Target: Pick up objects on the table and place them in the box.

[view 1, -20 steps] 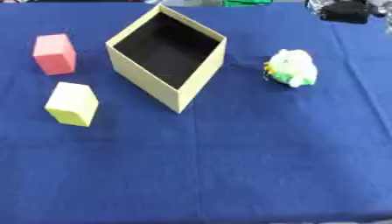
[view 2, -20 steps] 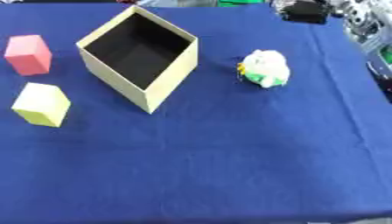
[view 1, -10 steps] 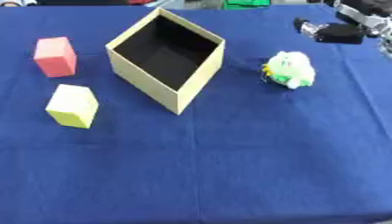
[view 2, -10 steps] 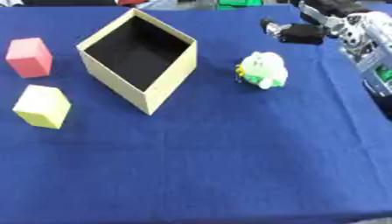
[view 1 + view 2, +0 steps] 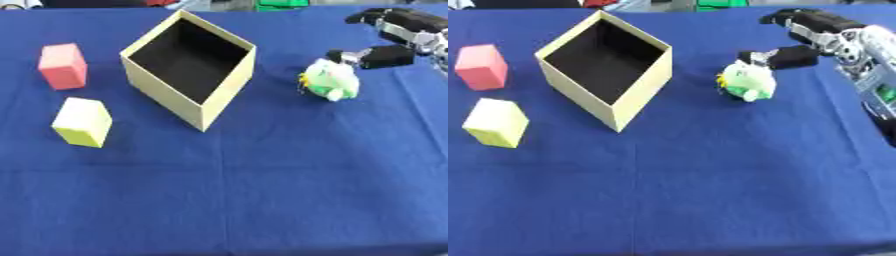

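Right eye view: my right hand (image 5: 811,37) has come in over the desk's (image 5: 710,190) far right and now reaches the green-and-white toy (image 5: 748,82).

A second ago this hand was barely in view at the top edge; now it hangs spread, fingers above and thumb just behind the toy, touching or nearly so, nothing pinched yet, so I judge the first pick is about to begin. The toy sits right of the box (image 5: 605,75), which stands open and empty, tilted corner-on toward me. Pink block (image 5: 481,66) and yellow block (image 5: 496,122) lie close together on the box's left, untouched. Between toy and box is bare blue cloth, room for a short carry; the near rim is what I must clear. My left hand shows nowhere.
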